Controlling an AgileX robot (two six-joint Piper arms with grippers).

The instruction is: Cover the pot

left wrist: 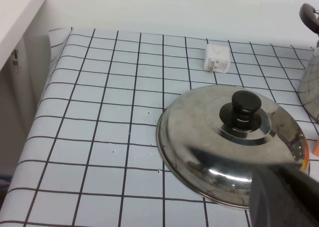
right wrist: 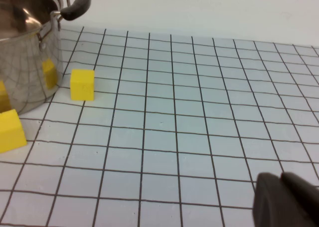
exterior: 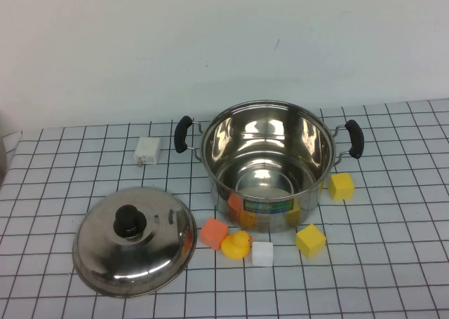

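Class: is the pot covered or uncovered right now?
Uncovered. The pot shows its bare inside; the lid lies on the table beside it, left of it.

Even, diffuse overhead lighting; the white grid-lined table (exterior: 393, 277) and pale wall read bright, without hard shadows. Soft, short shadows lie under the yellow foam cubes (right wrist: 82, 84). The large shiny stainless-steel pot (exterior: 266, 165) shows bright glare on its inner wall and floor and mirrors neighbouring blocks; the domed steel lid with black knob (left wrist: 232, 142) carries a white highlight near its rim. Dark gripper parts at the corners of both wrist views are blurred, out of focus. Grid lines curve slightly towards the edges
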